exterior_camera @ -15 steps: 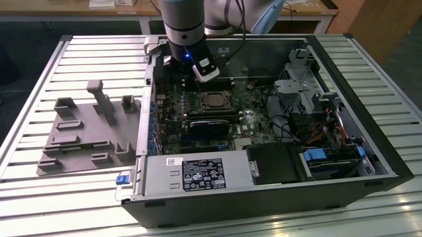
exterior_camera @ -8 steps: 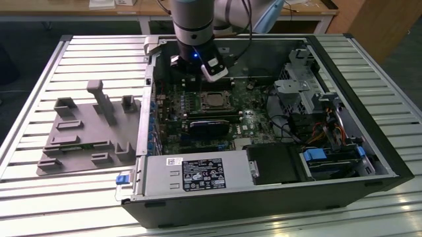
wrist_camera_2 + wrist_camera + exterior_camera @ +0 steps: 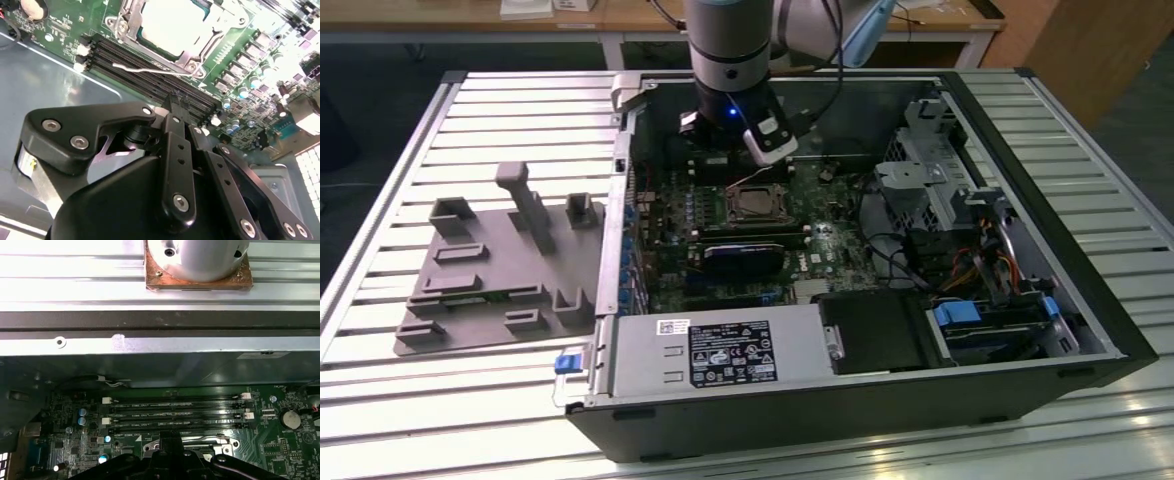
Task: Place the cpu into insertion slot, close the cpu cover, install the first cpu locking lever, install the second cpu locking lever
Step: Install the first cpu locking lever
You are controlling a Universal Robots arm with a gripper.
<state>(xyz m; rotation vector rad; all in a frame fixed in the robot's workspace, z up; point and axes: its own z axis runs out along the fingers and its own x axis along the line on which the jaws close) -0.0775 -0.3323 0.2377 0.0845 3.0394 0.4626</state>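
Observation:
The cpu [image 3: 172,22], a flat chip with a pale silvery top, lies in the insertion slot [image 3: 730,207] on the motherboard, mid-case in the exterior view. The cpu cover [image 3: 165,54] lies flat around it as a thin metal frame. A thin metal locking lever [image 3: 145,69] stands out over the black memory slots [image 3: 175,412] beside the socket. My gripper [image 3: 172,98] hangs just above those slots, close to the lever, its black fingers together with nothing between them. It also appears over the far edge of the socket [image 3: 750,165] and low in the first wrist view [image 3: 165,452].
The open computer case [image 3: 1107,330] lies on a slatted metal table. A grey power-supply box [image 3: 720,355] fills its near side, a black graphics card [image 3: 747,255] sits below the socket, and drive cages [image 3: 947,190] are on the exterior view's right. A grey fixture plate [image 3: 494,270] lies outside, left.

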